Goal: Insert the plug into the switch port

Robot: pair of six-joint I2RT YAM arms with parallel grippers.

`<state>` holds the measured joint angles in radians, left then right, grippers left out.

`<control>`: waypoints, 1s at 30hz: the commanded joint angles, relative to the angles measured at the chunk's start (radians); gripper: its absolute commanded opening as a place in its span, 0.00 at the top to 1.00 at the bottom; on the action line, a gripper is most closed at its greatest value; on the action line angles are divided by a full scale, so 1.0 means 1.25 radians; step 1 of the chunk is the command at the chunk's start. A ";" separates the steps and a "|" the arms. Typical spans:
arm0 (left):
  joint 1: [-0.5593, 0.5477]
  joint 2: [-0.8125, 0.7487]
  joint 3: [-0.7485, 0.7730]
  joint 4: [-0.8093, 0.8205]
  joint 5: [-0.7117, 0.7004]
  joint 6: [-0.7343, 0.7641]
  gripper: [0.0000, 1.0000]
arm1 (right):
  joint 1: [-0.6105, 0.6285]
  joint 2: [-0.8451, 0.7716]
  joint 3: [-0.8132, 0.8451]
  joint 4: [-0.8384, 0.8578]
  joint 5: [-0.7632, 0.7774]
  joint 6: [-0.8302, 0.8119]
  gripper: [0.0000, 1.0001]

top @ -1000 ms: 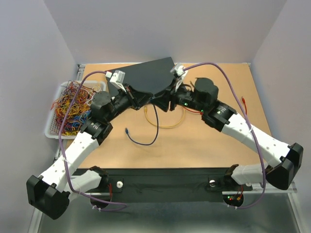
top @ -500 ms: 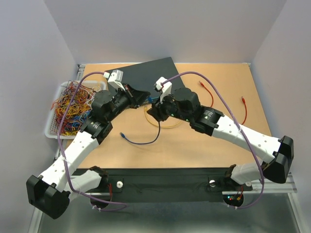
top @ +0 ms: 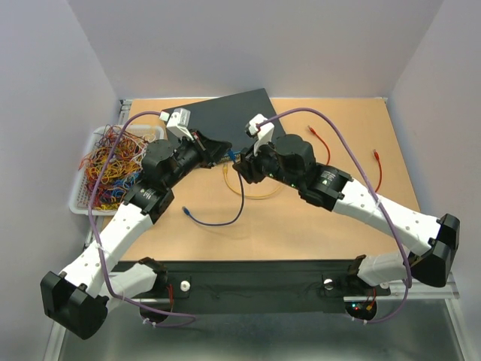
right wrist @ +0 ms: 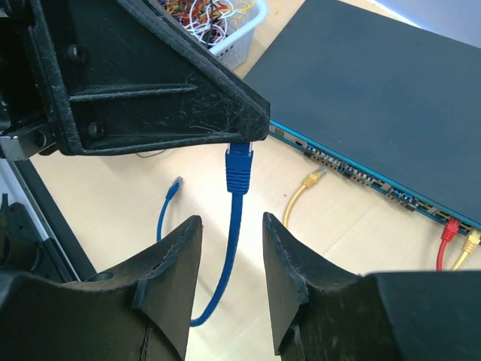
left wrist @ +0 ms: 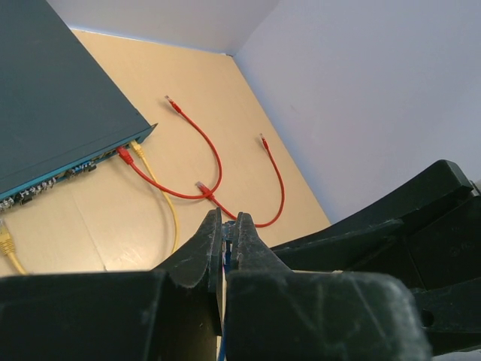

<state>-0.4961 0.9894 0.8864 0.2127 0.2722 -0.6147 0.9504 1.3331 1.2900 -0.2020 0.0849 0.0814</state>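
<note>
The switch (top: 233, 120) is a flat dark box lying at the back centre, its socket row (right wrist: 361, 177) facing the near side. My left gripper (top: 225, 156) is shut on the blue plug (right wrist: 238, 169), held above the table just in front of that row. The plug shows clearly below the left gripper (left wrist: 228, 226) tips. Its blue cable (top: 218, 222) hangs down and loops to a free end (top: 186, 212). My right gripper (right wrist: 231, 219) is open, its fingers on either side of the cable just below the plug, not touching it.
A yellow cable (right wrist: 312, 180) lies with one plug near the sockets. A red plug (right wrist: 449, 229) and another yellow plug sit in ports at the row's right end. Loose red cables (top: 376, 169) lie at the right. A white basket (top: 79, 197) of tangled wires stands left.
My right arm has dropped a little beside the left gripper, its jaws now around the blue cable. The left gripper has kept its hold; the cable's free end shifted slightly.
</note>
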 commanded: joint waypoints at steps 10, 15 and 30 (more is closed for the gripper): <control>-0.002 -0.028 0.025 0.038 0.011 -0.005 1.00 | 0.001 0.058 0.070 0.052 0.045 -0.004 0.57; -0.002 -0.033 0.015 0.036 0.011 -0.004 1.00 | 0.002 0.058 0.066 0.082 0.101 0.008 0.59; -0.002 -0.027 0.000 0.046 0.012 -0.006 1.00 | 0.002 0.044 0.048 0.133 0.105 0.045 0.80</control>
<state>-0.4957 0.9775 0.8860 0.2409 0.2638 -0.6193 0.9527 1.4151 1.3209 -0.1452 0.1802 0.1219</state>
